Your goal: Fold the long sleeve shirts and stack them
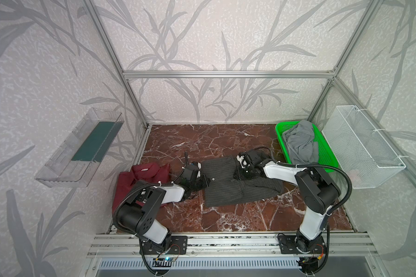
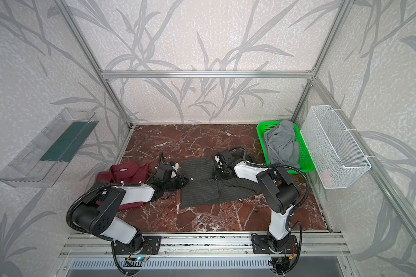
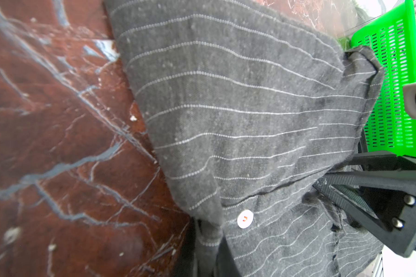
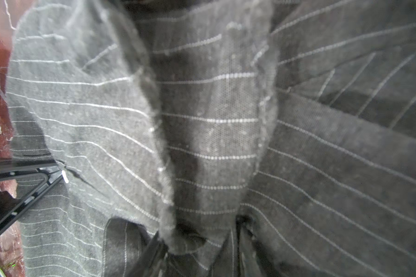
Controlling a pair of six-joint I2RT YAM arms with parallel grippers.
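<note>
Two shirts lie on the desk: the striped shirt in the middle, the red shirt at the left edge, partly hidden by the left arm. The left gripper is closed on the striped shirt's left side, fingertips buried in cloth; the right gripper pinches a raised fold of it.

A crumpled grey cloth is piled in a green tray set on the red marble bench. Just right of the tray a white mesh basket is hung; far left of it, a clear bin is mounted.
</note>
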